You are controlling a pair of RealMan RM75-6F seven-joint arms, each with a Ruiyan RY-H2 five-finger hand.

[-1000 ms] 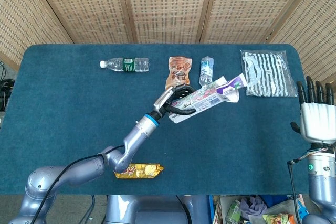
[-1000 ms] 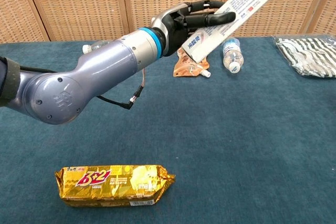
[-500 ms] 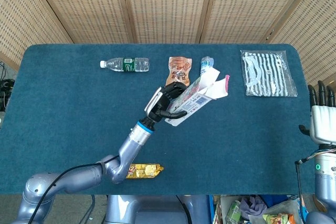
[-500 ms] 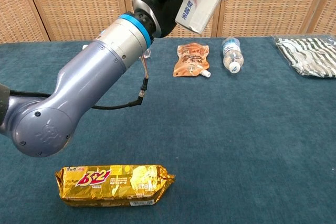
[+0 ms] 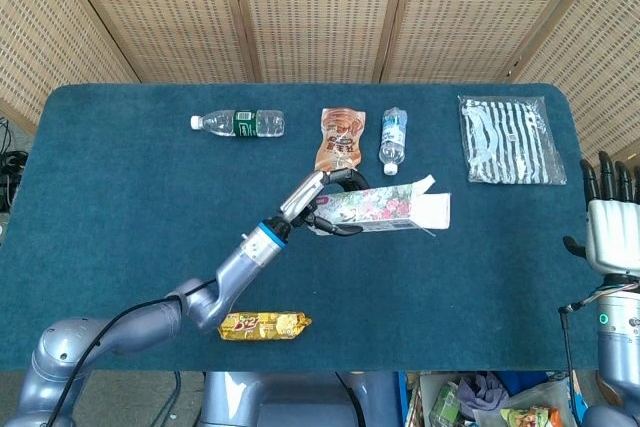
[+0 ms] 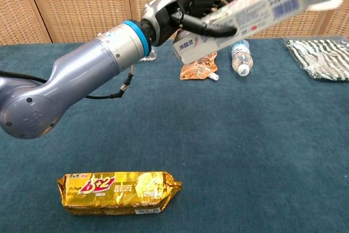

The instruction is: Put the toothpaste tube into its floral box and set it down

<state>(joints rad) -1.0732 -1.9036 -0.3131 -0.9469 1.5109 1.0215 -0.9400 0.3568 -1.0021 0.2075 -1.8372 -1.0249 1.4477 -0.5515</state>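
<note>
Fingers of the raised left hand grip the floral box aloft; right hand upright, fingers apart, empty.

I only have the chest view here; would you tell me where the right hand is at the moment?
Observer: The right hand is off the table's right edge, fingers upright and apart, holding nothing.
Operator: Thank you. Is the floral box's far end closed?
Observer: No, the floral box has its flaps open at the end away from the left hand.
Operator: What lies left of the brown pouch?
Observer: A water bottle with a green label lies on its side there, cap pointing left.
</note>
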